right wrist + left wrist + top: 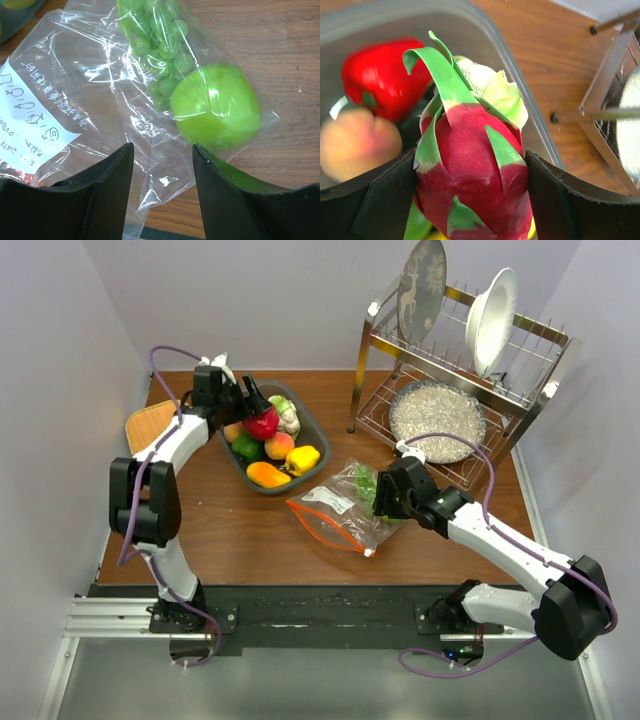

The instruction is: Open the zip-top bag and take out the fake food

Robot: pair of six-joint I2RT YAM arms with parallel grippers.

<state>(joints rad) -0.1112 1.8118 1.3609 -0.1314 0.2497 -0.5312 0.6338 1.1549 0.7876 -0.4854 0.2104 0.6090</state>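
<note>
The zip-top bag (335,510) lies on the table, clear, with its orange-red zip strip (325,532) toward the near left and a white slider (369,553) at its near end. Inside it are a round green apple (217,107) and a bunch of green grapes (155,40). My right gripper (162,150) is open just above the bag's corner beside the apple, and it shows in the top view (375,490). My left gripper (470,195) is shut on a red dragon fruit (470,165) with green scales, held over the grey bin (320,435).
The bin holds a red bell pepper (385,75), a peach (357,142), a leafy green piece (500,92), a yellow pepper (303,458) and an orange piece (267,475). A metal dish rack (450,360) with plates and a pan (437,415) stands at the back right. A tan board (148,425) lies at the left.
</note>
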